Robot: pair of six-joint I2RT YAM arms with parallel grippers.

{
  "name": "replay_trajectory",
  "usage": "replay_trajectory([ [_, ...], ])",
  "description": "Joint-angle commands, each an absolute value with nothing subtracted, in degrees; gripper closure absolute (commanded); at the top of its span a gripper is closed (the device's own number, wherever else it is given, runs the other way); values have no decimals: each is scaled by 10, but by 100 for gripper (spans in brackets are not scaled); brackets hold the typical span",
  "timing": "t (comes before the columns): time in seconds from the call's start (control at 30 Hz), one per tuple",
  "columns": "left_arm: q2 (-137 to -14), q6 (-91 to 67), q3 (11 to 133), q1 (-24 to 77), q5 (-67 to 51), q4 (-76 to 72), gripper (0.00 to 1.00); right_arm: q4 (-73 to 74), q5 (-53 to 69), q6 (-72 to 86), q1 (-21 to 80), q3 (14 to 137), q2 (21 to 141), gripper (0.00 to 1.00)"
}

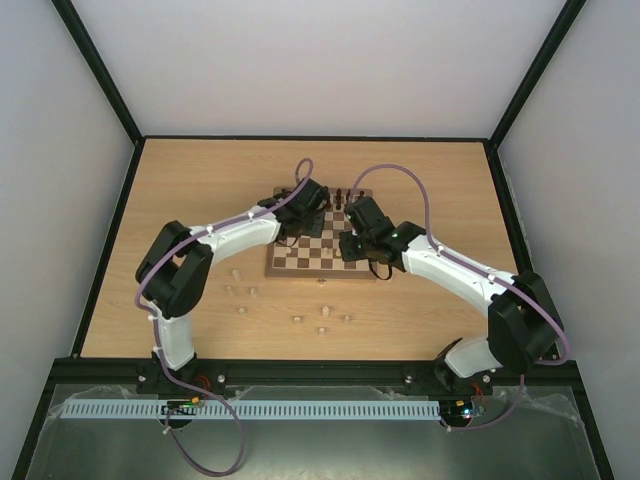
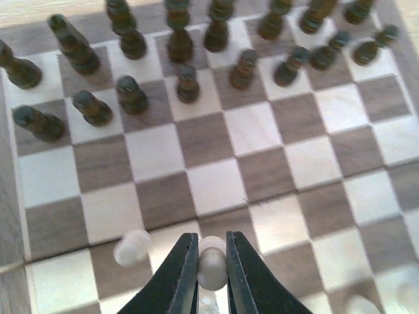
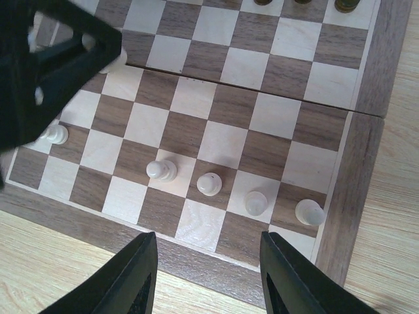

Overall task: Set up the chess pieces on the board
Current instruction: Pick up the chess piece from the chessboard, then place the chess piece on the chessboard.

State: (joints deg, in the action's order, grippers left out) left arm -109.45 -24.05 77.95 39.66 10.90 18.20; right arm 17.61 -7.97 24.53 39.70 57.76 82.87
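The board [image 1: 310, 262] lies mid-table with dark pieces [image 2: 186, 82] in its far rows. My left gripper [image 2: 212, 240] is low over the near rows, shut on a small pale chess piece [image 2: 213, 267] pinched between its black fingers. A second pale piece [image 2: 132, 247] shows blurred just to the left. My right gripper [image 3: 208, 245] hovers open over the board's near border [image 3: 363, 163], with nothing between its fingers. Beyond it several pale pawns [image 3: 209, 184] stand in a row on the second rank, and one more [image 3: 55, 134] stands further left.
Several loose pale pieces [image 1: 297, 320] lie scattered on the wooden table in front of the board, some nearer the left arm [image 1: 241, 310]. The left gripper's black body [image 3: 52, 59] fills the upper left of the right wrist view. Both arms [image 1: 460, 275] reach over the board.
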Motion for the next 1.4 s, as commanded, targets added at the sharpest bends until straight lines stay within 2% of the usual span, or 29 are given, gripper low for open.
replay_trajectory([
  [0.0, -1052, -251, 746, 425, 107, 214, 89, 179, -85, 243, 395, 566, 799, 56],
  [0.47, -1019, -284, 659, 461, 108, 207, 89, 180, -97, 245, 392, 563, 781, 55],
  [1.37, -1088, -281, 727, 479, 127, 217, 86, 178, -90, 243, 390, 561, 785, 55],
])
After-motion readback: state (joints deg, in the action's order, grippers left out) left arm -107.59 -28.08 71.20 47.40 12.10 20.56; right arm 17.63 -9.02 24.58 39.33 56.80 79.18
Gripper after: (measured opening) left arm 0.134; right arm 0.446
